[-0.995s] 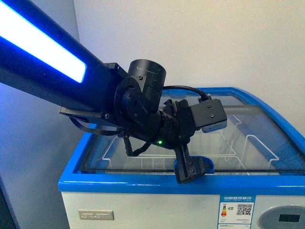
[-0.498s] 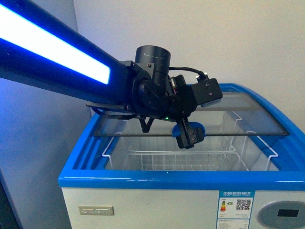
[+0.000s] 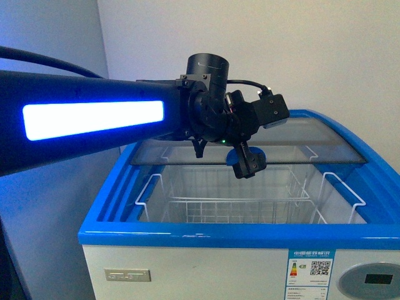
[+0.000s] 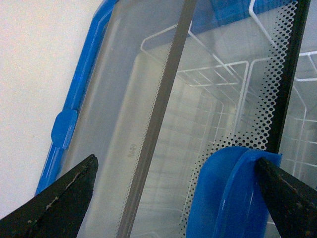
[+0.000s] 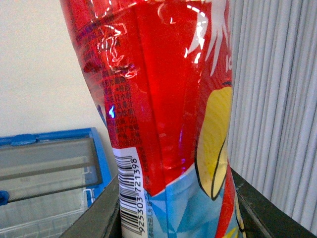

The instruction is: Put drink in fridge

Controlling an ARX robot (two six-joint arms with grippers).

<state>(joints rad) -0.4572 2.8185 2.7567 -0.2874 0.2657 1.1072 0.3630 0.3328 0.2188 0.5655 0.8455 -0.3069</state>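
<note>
Since the last second was all about dragging the lid back, the big update is the fridge (image 3: pixel 187 236) itself. A moment ago its top was covered nearly to the front rim, and now most of it stands open below my left end effector (image 3: pixel 247 164). The glass lid (image 3: pixel 312 142) has slid toward the wall with me, so its near edge now sits right under that end effector.

Beneath and in front of it, the white wire basket (image 3: pixel 225 203) is uncovered, with nothing in it that I can see.

The drink (image 5: pixel 163 99), a red pack with a barcode and some yellow and light blue art, isn't in there yet. It's clamped in my right end effector (image 5: pixel 176 220) with a finger pressed on each side, and the fridge only shows in the background beyond it, well apart.

Smallest bit is the blue handle (image 4: pixel 230 191) on the lid. My left fingers (image 4: pixel 64 198) are spread wide and not pinching anything. The handle rests against the inside of one of them, so I've been hooking it, not gripping it.

My take is that the opening looks roomy enough, so lid duty is about done. Next up is bringing the right arm over and lowering the drink in without clipping the lid edge.
</note>
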